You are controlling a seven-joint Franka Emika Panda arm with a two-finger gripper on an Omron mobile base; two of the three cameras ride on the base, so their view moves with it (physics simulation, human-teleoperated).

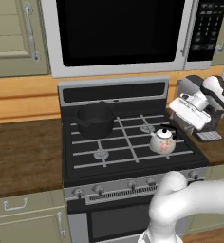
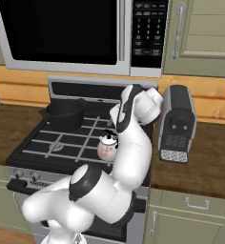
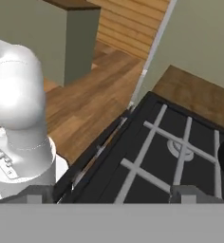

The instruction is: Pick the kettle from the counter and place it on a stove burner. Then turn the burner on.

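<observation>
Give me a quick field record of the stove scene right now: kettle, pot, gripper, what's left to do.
kettle: kettle upright on the stove's front right burner, off the counter
pot: black pot on the back left burner
free burner: front left burner bare
gripper: gripper right of the kettle, apart from it; open
knobs: stove knobs along the front edge
remaining: turn the burner on

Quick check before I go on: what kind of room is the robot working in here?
A simulated home kitchen, by the look of it: a four-burner stove carrying the kettle and a black pot, a microwave above, wood counter alongside.
</observation>
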